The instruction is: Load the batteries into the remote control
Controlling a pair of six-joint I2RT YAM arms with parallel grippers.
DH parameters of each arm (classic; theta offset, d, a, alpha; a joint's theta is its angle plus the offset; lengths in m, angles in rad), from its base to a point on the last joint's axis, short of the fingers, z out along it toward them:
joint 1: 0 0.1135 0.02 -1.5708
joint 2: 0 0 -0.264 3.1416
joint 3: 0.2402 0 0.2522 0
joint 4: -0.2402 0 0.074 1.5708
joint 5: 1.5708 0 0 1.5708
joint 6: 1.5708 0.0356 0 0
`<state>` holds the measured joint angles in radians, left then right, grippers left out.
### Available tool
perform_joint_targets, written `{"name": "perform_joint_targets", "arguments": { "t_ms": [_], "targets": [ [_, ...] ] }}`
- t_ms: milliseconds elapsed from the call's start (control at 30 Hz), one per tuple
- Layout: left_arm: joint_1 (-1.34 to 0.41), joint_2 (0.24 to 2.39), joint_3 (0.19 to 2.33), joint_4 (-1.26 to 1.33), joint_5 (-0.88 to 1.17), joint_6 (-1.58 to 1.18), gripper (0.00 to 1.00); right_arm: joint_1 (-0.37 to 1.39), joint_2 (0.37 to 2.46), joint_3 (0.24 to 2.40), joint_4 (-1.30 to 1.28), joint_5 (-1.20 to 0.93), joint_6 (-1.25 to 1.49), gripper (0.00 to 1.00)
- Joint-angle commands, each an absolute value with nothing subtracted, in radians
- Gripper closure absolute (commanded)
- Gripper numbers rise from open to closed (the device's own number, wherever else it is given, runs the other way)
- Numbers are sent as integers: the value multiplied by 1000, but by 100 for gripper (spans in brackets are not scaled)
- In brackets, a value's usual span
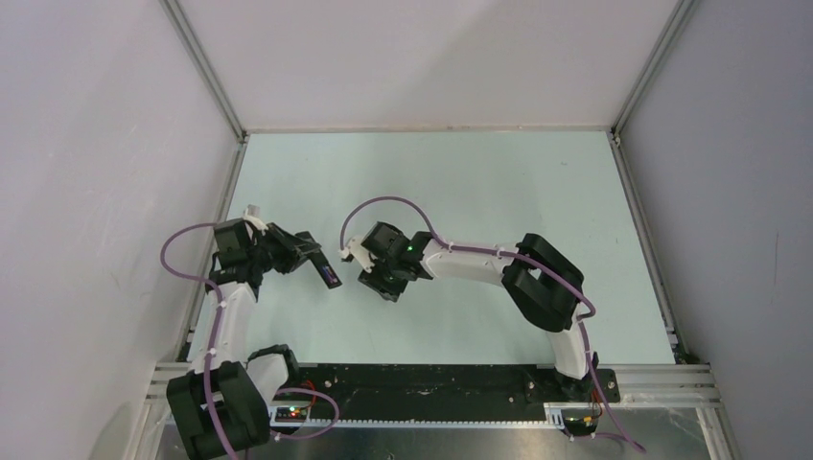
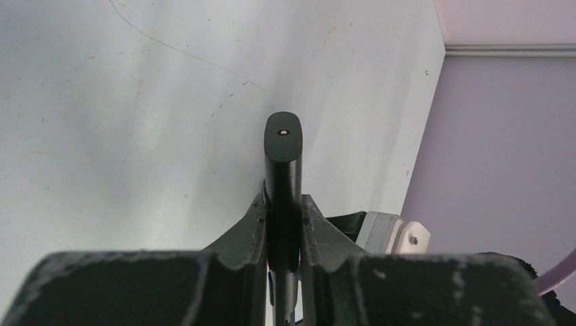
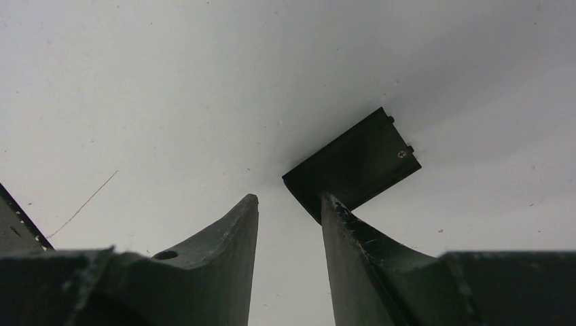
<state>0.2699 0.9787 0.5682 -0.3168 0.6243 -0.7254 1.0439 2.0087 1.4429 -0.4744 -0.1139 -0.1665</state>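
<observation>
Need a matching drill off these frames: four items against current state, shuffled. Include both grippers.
Column A:
1. slim black remote control bar
2. small flat black cover plate
3. left gripper
4. right gripper

Column B:
a. open, nothing between the fingers
b. clamped between two fingers
c. lying on the pale table
d. shut on a thing

Pairs: 1-b, 2-c, 3-d, 4-a

We find no text, label, brand or number that we can read in any view — the only candidate is a tiny patch on the slim black remote control bar, too small for us to make out.
</observation>
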Motion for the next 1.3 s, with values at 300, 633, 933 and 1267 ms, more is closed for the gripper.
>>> {"name": "perform_joint_targets", "arguments": {
  "t_ms": [300, 633, 933, 1267],
  "targets": [
    [292, 1004, 569, -290, 620, -724, 100, 1045, 2047, 1496, -502, -106, -204, 62],
    [295, 1007, 566, -290, 626, -724, 100, 1045, 2084, 1528, -525, -90, -196, 92],
    [294, 1012, 567, -290, 663, -717, 100, 1006, 2000, 1499, -489, -173, -100, 100],
    [289, 967, 573, -252, 761, -748, 100, 903, 1729, 1453, -378, -371, 278, 100]
  ]
}}
